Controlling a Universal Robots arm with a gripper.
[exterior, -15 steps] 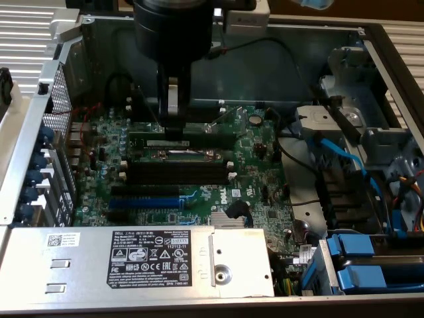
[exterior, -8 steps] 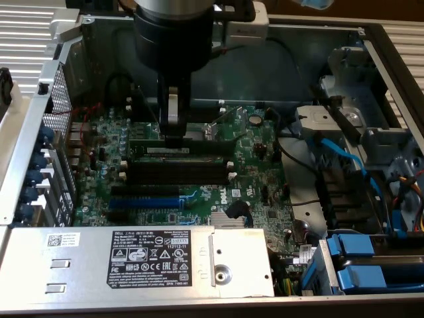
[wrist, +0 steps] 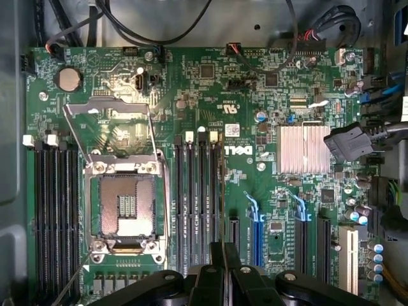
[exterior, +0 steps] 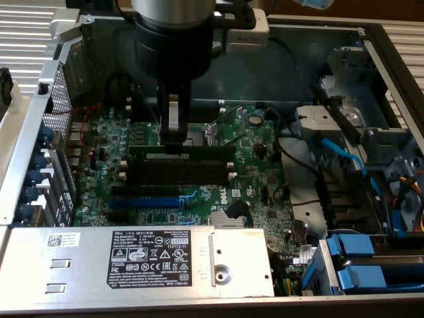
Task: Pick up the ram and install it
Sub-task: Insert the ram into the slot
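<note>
Running along the near edge of the case in the exterior view, the power supply (exterior: 159,255) closed off the front, and blue caddies (exterior: 364,265) filled the near corner on the exterior view's right. Beyond them the board (exterior: 258,165) lay flat and open from above, hemmed by the perforated wall (exterior: 56,99) on the exterior view's left and by cables (exterior: 338,152) on its right. A blue slot (exterior: 149,199) came first on the board, then the black slots (exterior: 179,171), packed side by side with little room between them.

The ram (exterior: 205,151) stood on edge at the far side of those black slots. Its long axis ran across the exterior view, parallel to the slots, with its flat faces turned toward the near and far sides of the case. Whether it touched a slot could not be told. In the wrist view the ram (wrist: 222,191) appeared edge-on as a thin line just beside the outermost of the black slots (wrist: 197,204), away from the socket (wrist: 127,204).

The gripper (exterior: 173,141) came straight down from above, its jaws pinched nearly closed on the ram's upper edge left of its middle in the exterior view; the wrist view showed the gripper (wrist: 223,255) meeting the ram's edge. Past it, the far wall (exterior: 298,59) stood well apart.
</note>
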